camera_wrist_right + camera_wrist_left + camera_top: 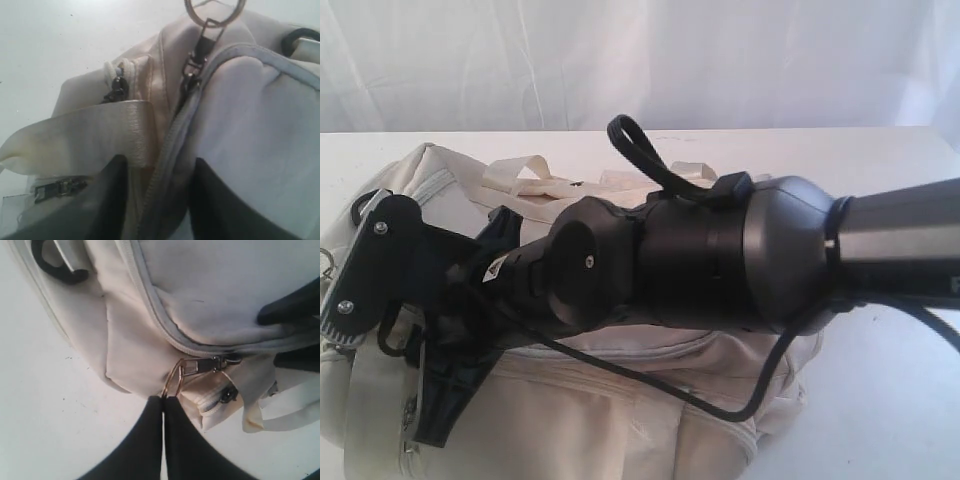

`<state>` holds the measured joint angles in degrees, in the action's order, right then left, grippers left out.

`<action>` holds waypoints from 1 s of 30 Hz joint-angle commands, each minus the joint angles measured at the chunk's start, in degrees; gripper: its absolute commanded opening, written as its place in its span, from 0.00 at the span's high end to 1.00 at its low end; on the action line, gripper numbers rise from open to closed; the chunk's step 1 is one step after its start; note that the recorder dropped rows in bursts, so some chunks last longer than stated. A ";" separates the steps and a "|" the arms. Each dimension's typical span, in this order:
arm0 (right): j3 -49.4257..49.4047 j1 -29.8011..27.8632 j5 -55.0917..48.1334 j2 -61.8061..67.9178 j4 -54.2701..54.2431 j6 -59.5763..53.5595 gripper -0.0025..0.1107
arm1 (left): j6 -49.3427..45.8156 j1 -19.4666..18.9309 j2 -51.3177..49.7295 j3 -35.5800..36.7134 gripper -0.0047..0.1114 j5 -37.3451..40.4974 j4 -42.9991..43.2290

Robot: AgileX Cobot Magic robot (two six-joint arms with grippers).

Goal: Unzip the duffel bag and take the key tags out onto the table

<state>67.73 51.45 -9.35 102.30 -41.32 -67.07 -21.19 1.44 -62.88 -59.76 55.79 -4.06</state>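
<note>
The cream-white duffel bag (pixel 650 400) lies on the white table (pixel 880 400) with its grey main zipper (pixel 155 315) closed. My left gripper (pixel 163 399) is shut on the metal ring (pixel 172 380) of the zipper pull (pixel 205 365) at the bag's end. My right gripper (pixel 160 162) is closing on a ridge of bag fabric with the zipper (pixel 170 150) between its fingers; the same ring (pixel 215 10) shows further along. The right arm (pixel 720 250) reaches across the bag and hides both fingertips in the exterior view. The key tags are out of view.
A shiny white strap (pixel 85 130) and a small side zipper pull (pixel 57 189) lie by the right fingers. A black D-ring (pixel 60 272) sits at the bag's corner. A black cable (pixel 720 405) hangs over the bag. A white curtain (pixel 620 60) backs the table.
</note>
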 commanded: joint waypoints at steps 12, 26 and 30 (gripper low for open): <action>-0.18 0.16 -4.23 0.13 0.02 0.04 0.98 | 6.16 -0.21 -0.79 -3.79 0.96 -2.03 10.04; -0.44 0.16 -6.07 0.13 0.02 0.61 0.98 | -1.68 -0.21 -18.28 -17.69 0.96 -4.75 3.20; -0.44 0.16 -6.07 0.13 0.02 2.97 0.98 | -2.99 -0.21 -23.31 -22.88 0.96 0.48 2.77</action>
<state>67.85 51.45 -11.63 102.53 -41.45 -65.43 -23.77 1.44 -85.04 -80.39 56.35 -1.66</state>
